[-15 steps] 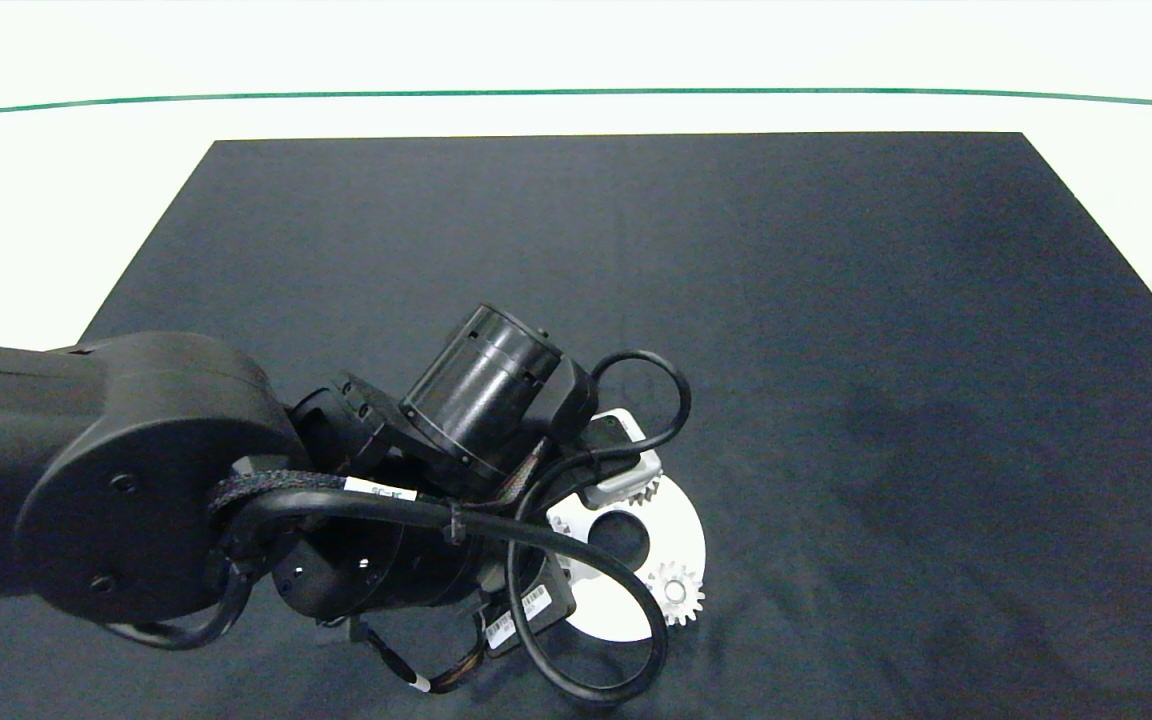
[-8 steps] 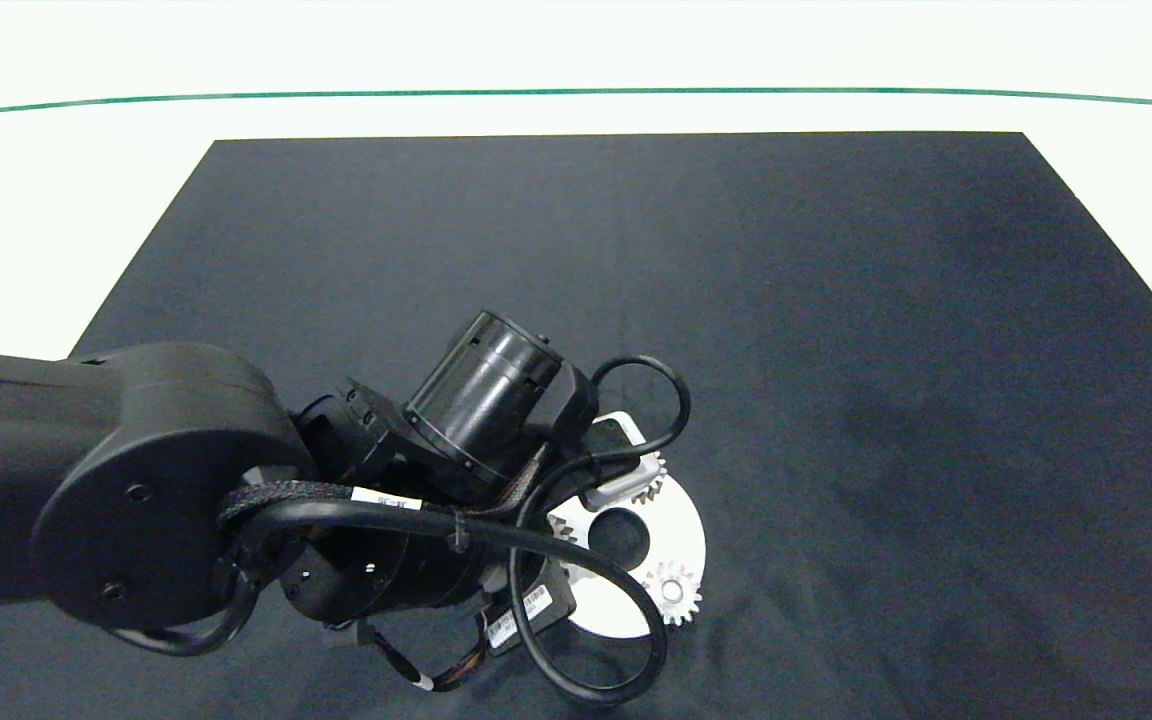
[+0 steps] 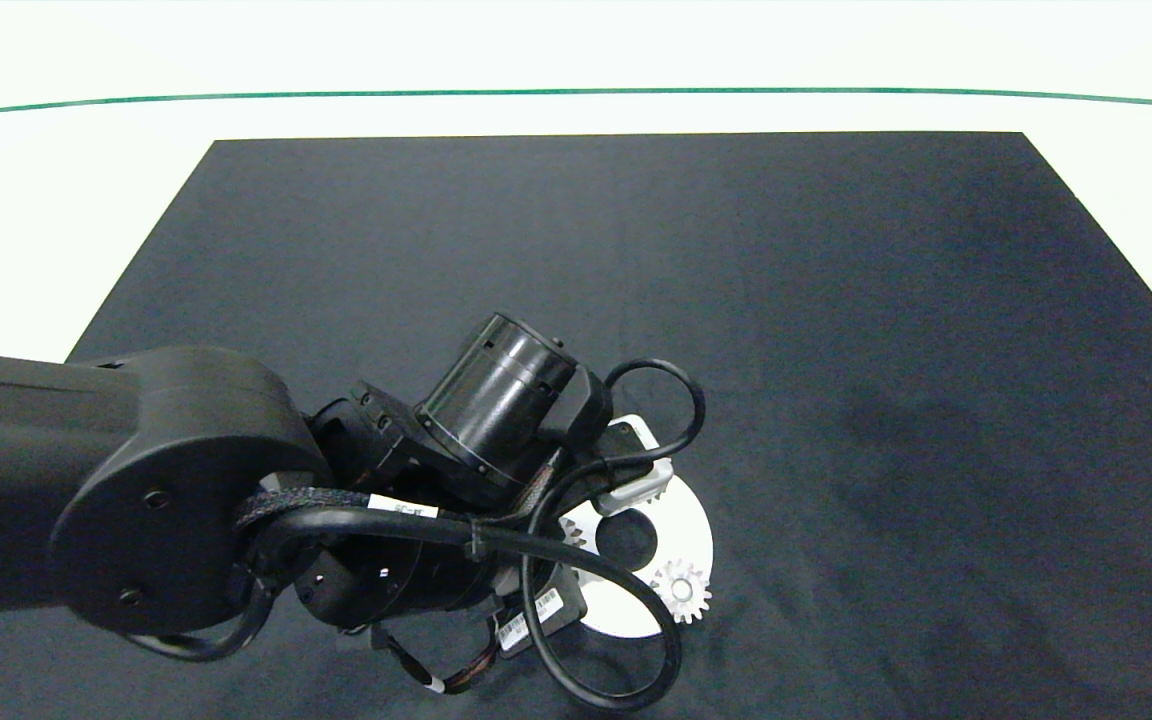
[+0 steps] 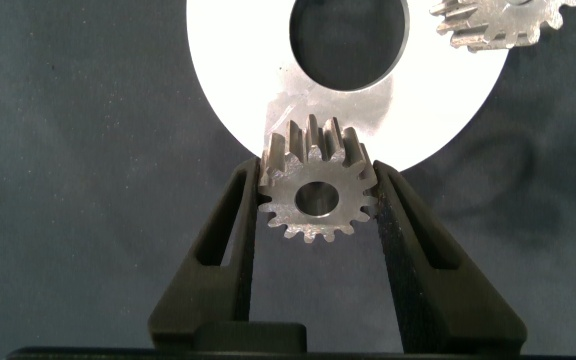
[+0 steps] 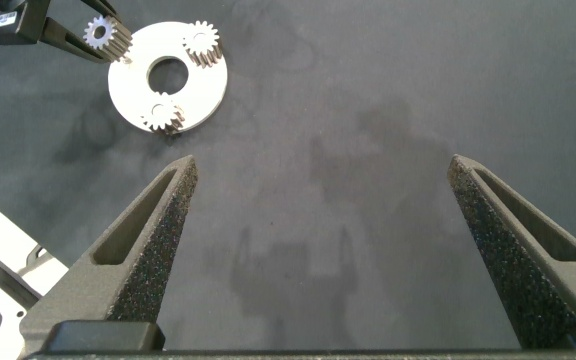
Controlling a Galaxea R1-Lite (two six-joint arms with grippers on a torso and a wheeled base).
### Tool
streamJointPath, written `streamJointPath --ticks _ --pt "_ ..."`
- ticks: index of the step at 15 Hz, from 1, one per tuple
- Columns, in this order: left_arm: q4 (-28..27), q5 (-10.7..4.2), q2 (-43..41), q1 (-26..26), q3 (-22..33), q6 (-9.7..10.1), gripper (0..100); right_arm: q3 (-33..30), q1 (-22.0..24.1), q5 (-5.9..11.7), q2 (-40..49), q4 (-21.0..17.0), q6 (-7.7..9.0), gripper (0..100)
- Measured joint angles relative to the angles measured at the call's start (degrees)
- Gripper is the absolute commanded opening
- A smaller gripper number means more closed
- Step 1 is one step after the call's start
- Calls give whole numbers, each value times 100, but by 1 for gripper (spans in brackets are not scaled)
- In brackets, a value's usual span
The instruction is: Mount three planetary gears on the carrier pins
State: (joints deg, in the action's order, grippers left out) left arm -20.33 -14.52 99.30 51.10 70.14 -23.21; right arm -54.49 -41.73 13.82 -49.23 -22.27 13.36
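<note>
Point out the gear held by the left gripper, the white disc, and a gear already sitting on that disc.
Held gear (image 4: 316,192), left wrist view: flat face beside its centre hole.
White disc (image 5: 208,95), right wrist view: bare flat face near the rim.
Seated gear (image 3: 682,590), head view: its centre.

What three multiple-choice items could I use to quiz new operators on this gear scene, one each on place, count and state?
1. Where is the held gear?
A. Over the white disc's edge
B. Far off on the mat
C. In the right hand

2. How many gears sit on the disc already?
A. None
B. Two
C. Three

3. How does the right hand stand?
A. Shut on a gear
B. Open, holding nothing
C. Shut on the disc

Answers: 1 A, the left hand grips it at the disc's rim. 2 B, the right wrist view shows two seated gears. 3 B, its fingers are spread above bare mat.
</note>
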Motion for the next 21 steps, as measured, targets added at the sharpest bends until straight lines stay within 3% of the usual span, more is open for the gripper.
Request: streamJointPath --ticks 1,12,15,16,18,21 --pt "0 2 1 2 0 0 100 0 0 -10 0 -2 0 100" --pt "-33 6 -167 -80 -24 -2 100 0 0 -11 -2 0 0 100" --pt "-44 -28 -571 -477 -101 196 100 0 2 17 0 0 -2 100" --pt "-37 -102 -785 -708 -195 263 100 0 20 28 9 0 4 100" --pt "18 -286 -1303 -1186 -474 349 100 13 44 222 77 -5 9 100" --pt "267 -391 -2356 -2024 -992 494 100 210 57 1076 336 -35 11 100"
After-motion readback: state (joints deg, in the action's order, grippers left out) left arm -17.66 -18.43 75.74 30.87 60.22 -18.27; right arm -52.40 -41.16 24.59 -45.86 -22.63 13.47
